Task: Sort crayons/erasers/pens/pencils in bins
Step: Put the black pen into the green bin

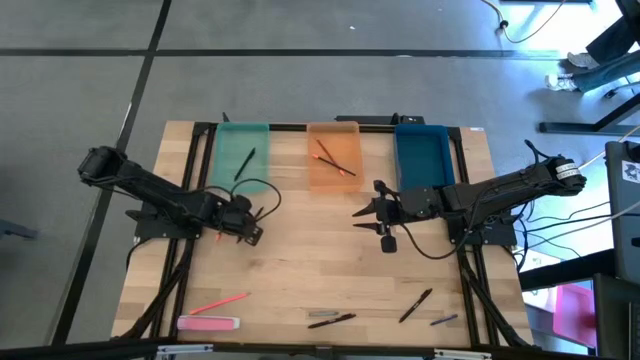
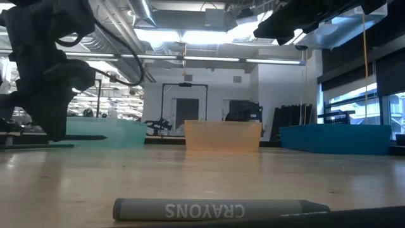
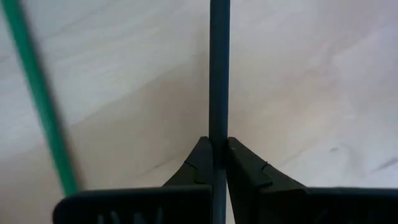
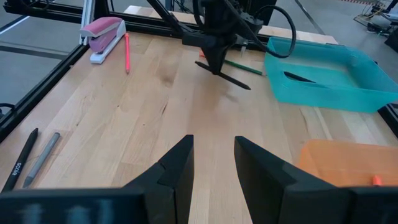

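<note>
The pale wooden slatted tabletop (image 1: 300,270), framed by black rails, stands on a grey floor; beyond it the low view shows a lit hall with ceiling ducts and glass doors. Along the far edge sit three shallow translucent plastic bins: teal-green (image 1: 225,160) holding one black pen (image 1: 245,163), orange (image 1: 333,180) holding one reddish and one black pencil, and blue (image 1: 422,160).

The left gripper (image 1: 252,226) hangs low over the wood just in front of the teal-green bin, its fingers (image 3: 199,168) pinched on a slim dark stick (image 3: 218,74) (probably a pen, though the close view is blurred). The right gripper (image 1: 368,212) hovers mid-table, fingers (image 4: 177,168) moderately apart and empty.

Near the front edge lie a pink-and-white stapler (image 1: 208,323), a pink pencil (image 1: 220,302), black pens (image 1: 415,305) and a grey crayon (image 2: 215,209).
</note>
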### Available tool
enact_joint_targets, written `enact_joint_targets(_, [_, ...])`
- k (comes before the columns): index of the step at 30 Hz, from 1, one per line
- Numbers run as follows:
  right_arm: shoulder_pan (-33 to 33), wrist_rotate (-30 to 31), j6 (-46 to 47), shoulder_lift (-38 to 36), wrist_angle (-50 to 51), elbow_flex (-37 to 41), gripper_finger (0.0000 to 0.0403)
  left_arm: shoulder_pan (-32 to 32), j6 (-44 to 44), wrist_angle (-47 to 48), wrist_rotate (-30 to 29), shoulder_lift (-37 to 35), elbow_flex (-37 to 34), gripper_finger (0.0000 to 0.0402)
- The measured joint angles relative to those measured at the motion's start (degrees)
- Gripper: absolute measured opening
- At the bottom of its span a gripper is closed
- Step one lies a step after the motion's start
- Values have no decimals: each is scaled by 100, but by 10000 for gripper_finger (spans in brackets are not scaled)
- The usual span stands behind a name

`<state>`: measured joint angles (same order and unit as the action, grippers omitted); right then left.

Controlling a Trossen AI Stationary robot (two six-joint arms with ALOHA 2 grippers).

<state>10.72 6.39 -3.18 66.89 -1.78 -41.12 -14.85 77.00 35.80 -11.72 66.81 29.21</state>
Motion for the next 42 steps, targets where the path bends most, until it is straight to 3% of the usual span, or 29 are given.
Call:
enact_joint_targets(15, [0,0,-7,0,0,0,121,20,-1093,-1985,-137,-5,11,9])
enact_joint_targets(23, [0,0,-7,0,2,0,121,356,-1886,-2664,-232,-9,17,9])
enact_joint_targets(33, [0,2,-9,0,17,1,121,1000,-3370,-2469,-410,-24,875,9])
enact_joint_targets(42, [1,196,-8,0,19,0,121,1626,-3978,-580,-1460,-26,1931,9])
